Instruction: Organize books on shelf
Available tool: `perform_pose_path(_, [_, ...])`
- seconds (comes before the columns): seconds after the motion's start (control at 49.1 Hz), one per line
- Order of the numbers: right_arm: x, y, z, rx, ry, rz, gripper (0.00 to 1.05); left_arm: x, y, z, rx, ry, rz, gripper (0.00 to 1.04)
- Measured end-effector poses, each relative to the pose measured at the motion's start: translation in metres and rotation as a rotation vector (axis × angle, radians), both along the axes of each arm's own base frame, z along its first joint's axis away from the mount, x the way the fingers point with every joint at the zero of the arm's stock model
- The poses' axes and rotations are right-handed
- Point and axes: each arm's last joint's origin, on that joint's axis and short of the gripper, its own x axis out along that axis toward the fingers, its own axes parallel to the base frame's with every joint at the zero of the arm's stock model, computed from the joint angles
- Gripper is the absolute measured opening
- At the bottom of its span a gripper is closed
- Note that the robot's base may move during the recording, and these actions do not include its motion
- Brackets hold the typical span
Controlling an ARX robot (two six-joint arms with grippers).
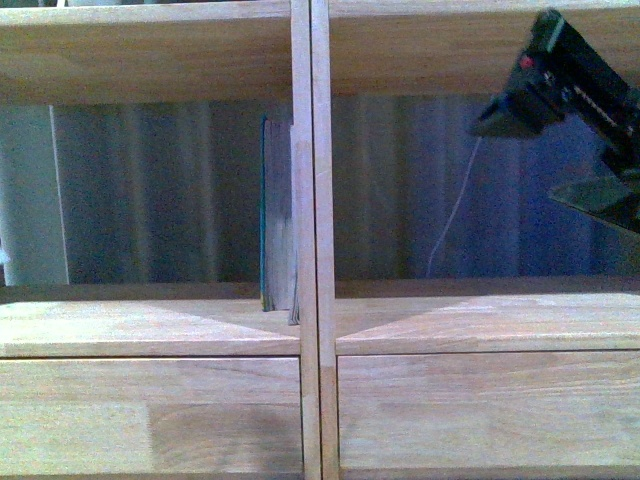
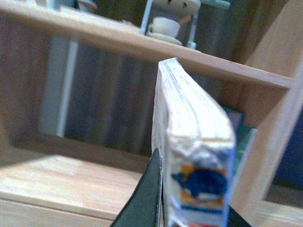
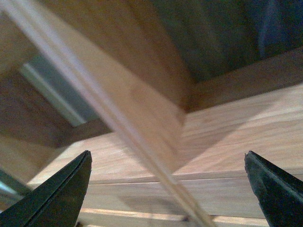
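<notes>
Left gripper (image 2: pixel 194 215): is clamping the near end of the white softcover, one dark finger (image 2: pixel 147 198) pressing on each cover.
White softcover (image 2: pixel 194 127): is standing on edge in that grip, with its page edges facing the wrist camera and a blue-and-orange picture showing just beside the fingers. It is in front of the left compartment, clear of the board.
Teal book (image 1: pixel 266 215): is standing upright in the left compartment. A paler book (image 1: pixel 284 220) is sitting between it and the central divider (image 1: pixel 311 200). In the left wrist view the teal cover is showing just beyond the held softcover, on the divider side.
Right gripper (image 3: pixel 168 189): is holding nothing, with its jaws spread wide and facing the divider's front edge.
Right arm (image 1: pixel 565 75): is hovering high before the right compartment, well apart from the books.
Shelf (image 1: pixel 150 325): is showing light-wood boards with drawer fronts (image 1: pixel 150 410) below.
Cup and saucer (image 2: pixel 163 29): are sitting on the board above.
</notes>
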Motion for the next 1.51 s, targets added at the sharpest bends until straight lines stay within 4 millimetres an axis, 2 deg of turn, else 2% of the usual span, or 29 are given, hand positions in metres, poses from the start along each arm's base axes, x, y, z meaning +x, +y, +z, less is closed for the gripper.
perform_pose_path(0.122, [0.007, -0.014, -0.006, -0.030, 0.028, -0.075, 0.98, 0.006, 0.009, 0.000, 0.177, -0.041, 0.107, 0.07])
perform_pose_path(0.285, [0.007, -0.014, -0.007, -0.059, 0.028, -0.088, 0.97, 0.020, 0.017, -0.006, 0.313, -0.055, 0.172, 0.07])
perform_pose_path(0.326, [0.006, -0.014, -0.006, -0.102, 0.024, -0.146, 0.92, 0.023, 0.018, -0.008, 0.334, -0.058, 0.182, 0.07])
perform_pose_path(0.367, [0.000, -0.018, -0.012, -0.223, 0.005, -0.234, 0.84, 0.030, 0.020, -0.011, 0.371, -0.065, 0.200, 0.07])
perform_pose_path(0.407, [-0.010, -0.022, -0.021, -0.324, -0.014, -0.267, 0.76, 0.039, 0.021, -0.015, 0.398, -0.065, 0.208, 0.07])
perform_pose_path(0.489, [-0.024, -0.028, -0.036, -0.406, -0.024, -0.283, 0.66, 0.049, 0.022, -0.019, 0.421, -0.065, 0.218, 0.07])
perform_pose_path(0.733, [-0.061, -0.039, -0.082, -0.498, -0.017, -0.278, 0.31, 0.088, 0.017, -0.022, 0.446, -0.090, 0.188, 0.07])
perform_pose_path(0.937, [-0.085, -0.045, -0.106, -0.511, -0.014, -0.284, 0.03, 0.122, 0.013, -0.033, 0.436, -0.081, 0.178, 0.07])
perform_pose_path(1.1, [-0.101, -0.055, -0.121, -0.520, -0.014, -0.269, 0.03, 0.153, 0.007, -0.038, 0.436, -0.069, 0.152, 0.07])
perform_pose_path(1.263, [-0.116, -0.058, -0.134, -0.521, -0.008, -0.284, 0.03, 0.187, 0.001, -0.033, 0.428, -0.069, 0.139, 0.07])
perform_pose_path(1.385, [-0.127, -0.058, -0.142, -0.521, -0.013, -0.283, 0.03, 0.219, -0.012, -0.025, 0.413, -0.084, 0.104, 0.07])
perform_pose_path(1.507, [-0.136, -0.058, -0.148, -0.521, -0.010, -0.283, 0.03, 0.243, -0.027, -0.028, 0.374, -0.082, 0.046, 0.07])
